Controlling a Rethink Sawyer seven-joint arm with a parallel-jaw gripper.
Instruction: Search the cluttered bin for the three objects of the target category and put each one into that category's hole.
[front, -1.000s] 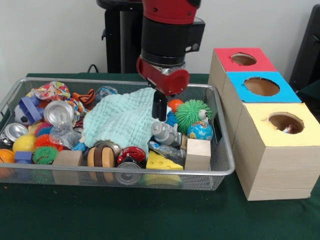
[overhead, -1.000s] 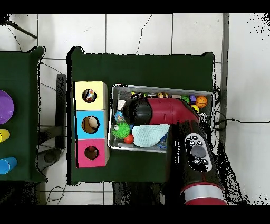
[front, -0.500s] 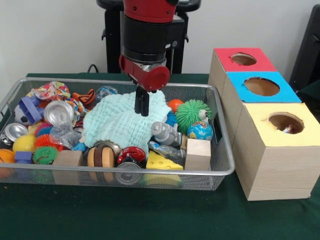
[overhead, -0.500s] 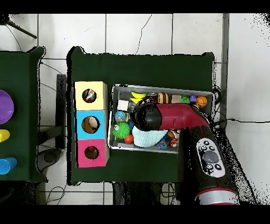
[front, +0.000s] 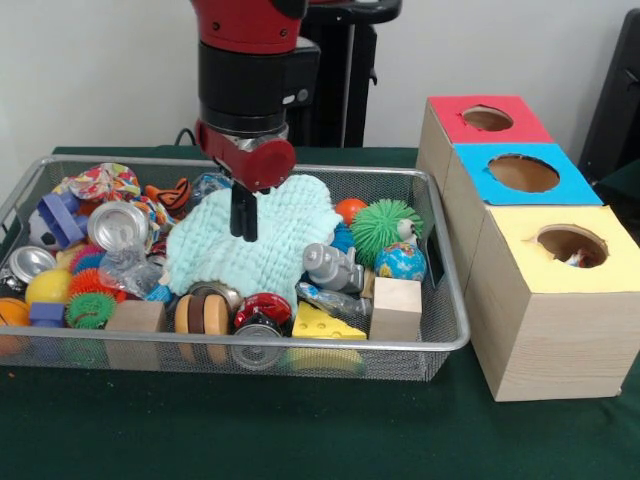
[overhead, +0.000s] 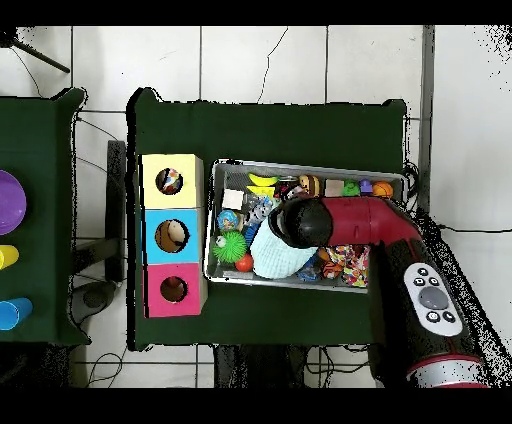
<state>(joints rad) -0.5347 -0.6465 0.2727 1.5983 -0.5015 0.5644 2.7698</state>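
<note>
My gripper (front: 243, 232) hangs over the left part of a mint-green cloth (front: 262, 245) in the wire bin (front: 440, 330). Its black fingers are pressed together, shut on nothing, with the tips just above or touching the cloth. In the overhead view the arm's red head (overhead: 297, 222) hides the gripper, and the cloth (overhead: 272, 260) shows beside it. Three wooden boxes stand beside the bin, with red (front: 487, 119), blue (front: 523, 173) and yellow (front: 571, 245) tops, each with a round hole. A small object lies inside the yellow hole.
Around the cloth lie a green spiky ball (front: 385, 228), a globe ball (front: 400, 262), a grey bottle (front: 333, 268), a wooden cube (front: 396, 309), a cheese wedge (front: 322, 324), cans (front: 117, 224) and several small toys at the left.
The arm has swung left across the bin, from above the grey bottle to over the cloth's left part. The gripper stayed shut and nothing was picked up.
</note>
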